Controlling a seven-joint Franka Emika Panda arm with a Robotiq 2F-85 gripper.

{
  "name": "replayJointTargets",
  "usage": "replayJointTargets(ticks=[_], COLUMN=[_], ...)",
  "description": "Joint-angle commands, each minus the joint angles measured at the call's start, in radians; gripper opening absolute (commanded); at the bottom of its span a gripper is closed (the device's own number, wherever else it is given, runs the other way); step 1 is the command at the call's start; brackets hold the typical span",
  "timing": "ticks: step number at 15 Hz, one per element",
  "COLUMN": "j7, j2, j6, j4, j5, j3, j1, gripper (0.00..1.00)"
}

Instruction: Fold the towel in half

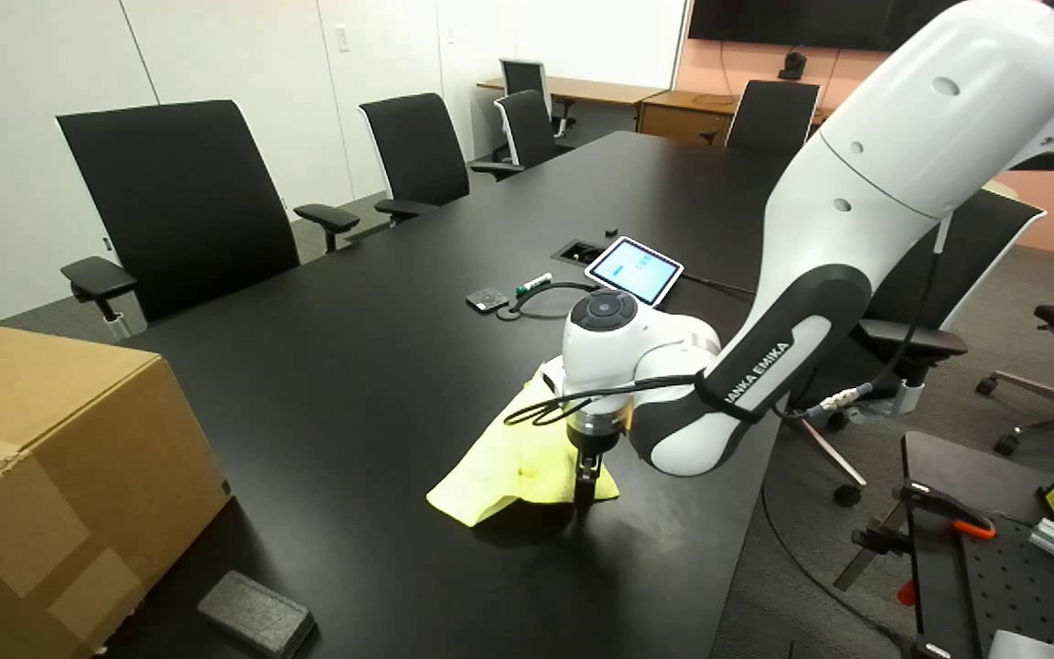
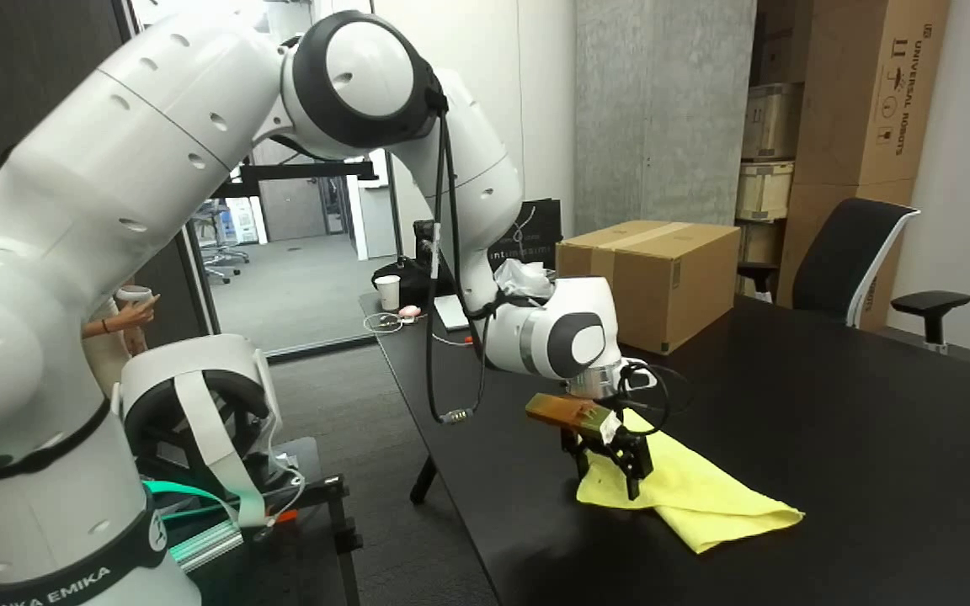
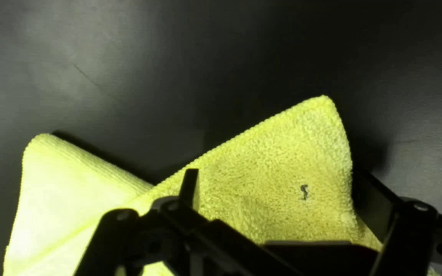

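The yellow towel [image 1: 513, 458] lies on the black table, partly covered by the arm in that view. In an exterior view, the towel [image 2: 708, 492] shows one layer crossing over another at its near side. In the wrist view, the towel [image 3: 267, 161] has two corners showing, with a fuzzy flap bearing a small dark mark overlapping a smoother, brighter part. My gripper [image 3: 282, 191] is open, pointing down, with its fingers apart on either side of the fuzzy flap. The gripper also shows low over the towel in both exterior views [image 1: 586, 490] [image 2: 605, 481]. Whether the fingertips touch the table cannot be told.
A cardboard box [image 1: 79, 485] and a dark block [image 1: 257, 611] stand on the table [image 1: 353, 394]. A tablet [image 1: 634, 270], a green-capped marker [image 1: 534, 283] and a small dark square item [image 1: 488, 299] lie beyond the towel. The table's edge runs near the arm.
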Motion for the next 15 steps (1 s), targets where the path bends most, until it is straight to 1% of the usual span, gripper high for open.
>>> replayJointTargets(ticks=[1,7,9,10,11,12,13,14,15], j7=[-0.013,-0.039,-0.056,-0.071,-0.079,-0.09,-0.096,-0.105,-0.116], j2=[0.005,0.012,0.015,0.017,0.016,0.014,0.017,0.016,0.014], j6=[-0.04,-0.082,-0.098,-0.107,-0.116,-0.123,-0.131,-0.137,-0.144], j4=[0.03,0.043,0.047,0.05,0.051,0.05,0.054,0.053,0.054], j5=[0.038,0.073,0.09,0.105,0.117,0.13,0.14,0.152,0.164], j3=[0.037,0.089,0.111,0.127,0.135,0.148,0.154,0.162,0.172], j1=[-0.041,-0.086,-0.107,-0.123,-0.133,-0.146,-0.154,-0.164,-0.177], gripper=[1.0,0.99,0.93,0.87,0.87,0.78,0.78,0.75,0.7])
